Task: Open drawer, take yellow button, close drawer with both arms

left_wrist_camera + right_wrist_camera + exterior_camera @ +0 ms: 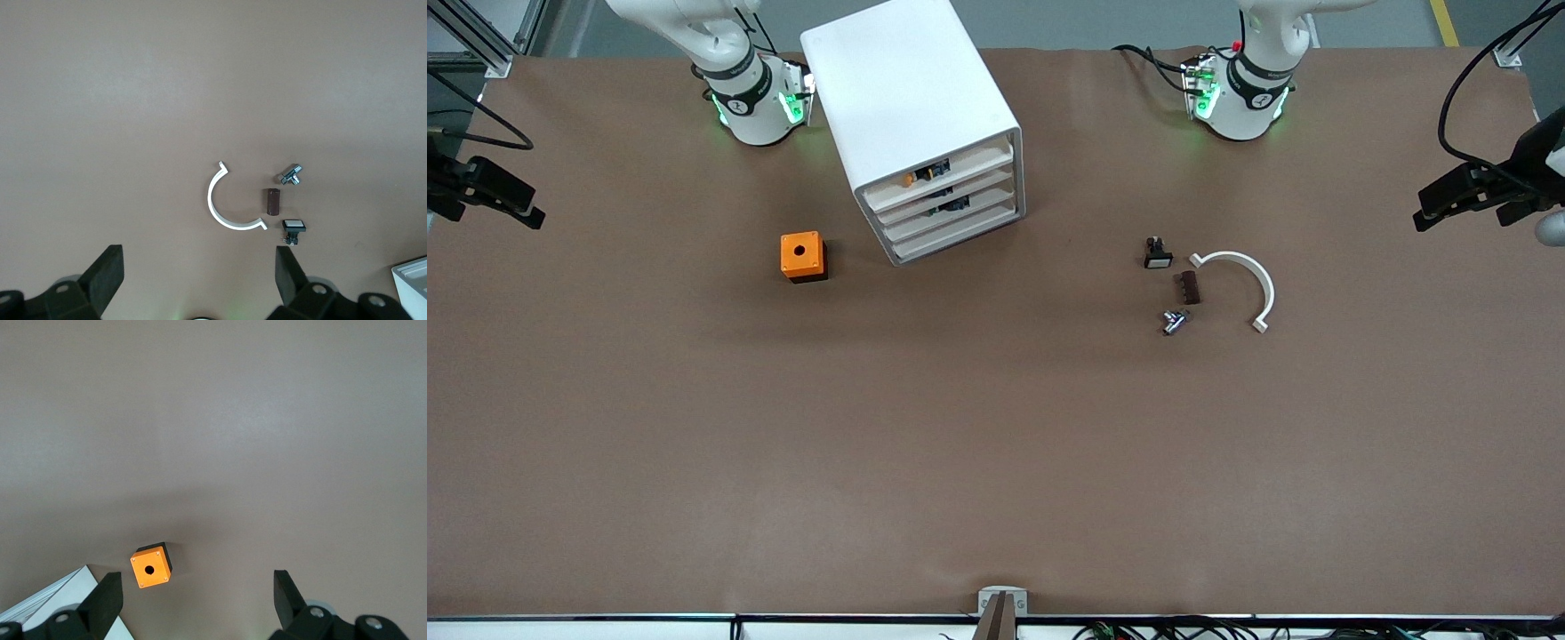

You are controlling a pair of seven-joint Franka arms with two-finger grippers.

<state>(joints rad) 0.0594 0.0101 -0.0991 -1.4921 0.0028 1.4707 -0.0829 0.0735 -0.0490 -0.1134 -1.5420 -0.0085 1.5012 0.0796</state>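
Observation:
The white cabinet (pixel 907 89) stands near the right arm's base, and its corner shows in both wrist views. Its uppermost drawer (pixel 983 165) sits flush with the two lower ones. The button's orange-yellow cap (pixel 910 179) shows through the gap above that drawer's front. My left gripper (pixel 200 257) is open and empty, high over the table above a group of small parts. My right gripper (pixel 197 577) is open and empty, high over the table by the orange cube (pixel 149 568). Both grippers show in the front view.
The orange cube with a round hole (pixel 802 256) lies beside the cabinet toward the right arm's end. Toward the left arm's end lie a white arc piece (pixel 1249 276), a black part with a white face (pixel 1157 254), a brown block (pixel 1190 287) and a metal piece (pixel 1174 321).

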